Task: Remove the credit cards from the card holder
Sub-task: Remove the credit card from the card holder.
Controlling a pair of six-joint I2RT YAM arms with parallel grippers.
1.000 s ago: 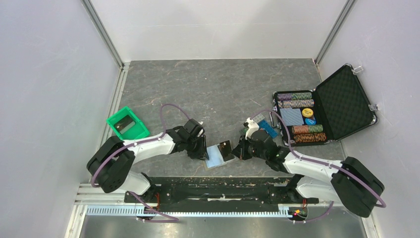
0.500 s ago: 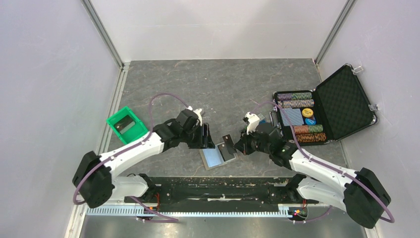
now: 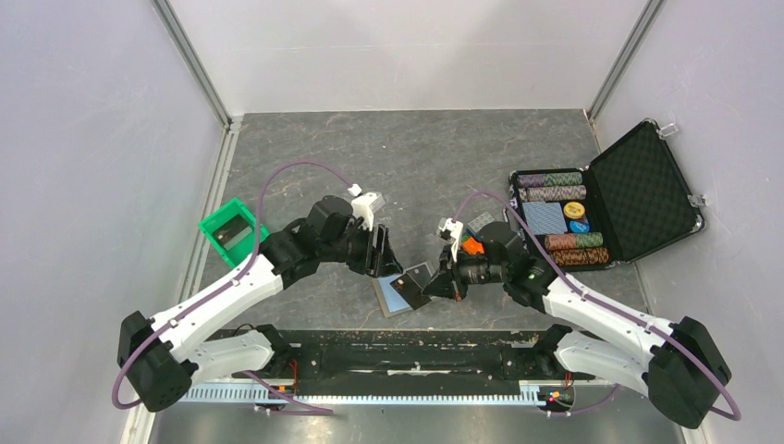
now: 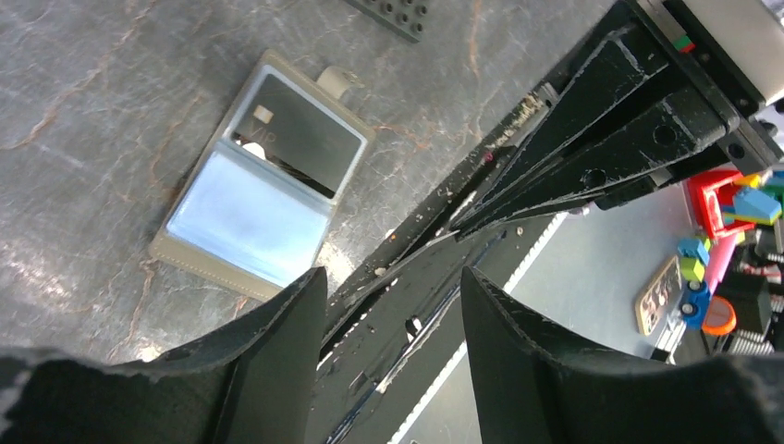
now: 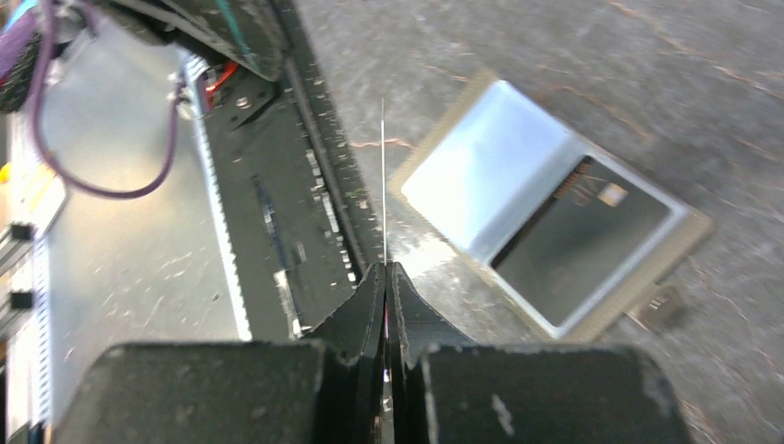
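- Both arms reach inward, low over the table point(image 3: 416, 157); the left gripper point(image 4: 393, 275) hangs beside the card holder point(image 4: 242, 224), and the right gripper point(image 5: 385, 266) is opposite it.
- The card holder lies open near the table's front edge, pale-blue inside up, with a dark credit card point(image 5: 578, 250) in one half.
- The left jaws are spread and empty; the right jaws pinch a thin card point(image 5: 384, 185), seen edge-on.

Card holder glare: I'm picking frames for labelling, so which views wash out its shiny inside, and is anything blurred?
Left wrist: card holder sharp, its pale-blue half milky with glare; the open left gripper dark and soft. Right wrist: slightly blurred throughout, same half glaring; the credit card in the shut right gripper is only a thin edge-on line. Top external: sharp, evenly lit.
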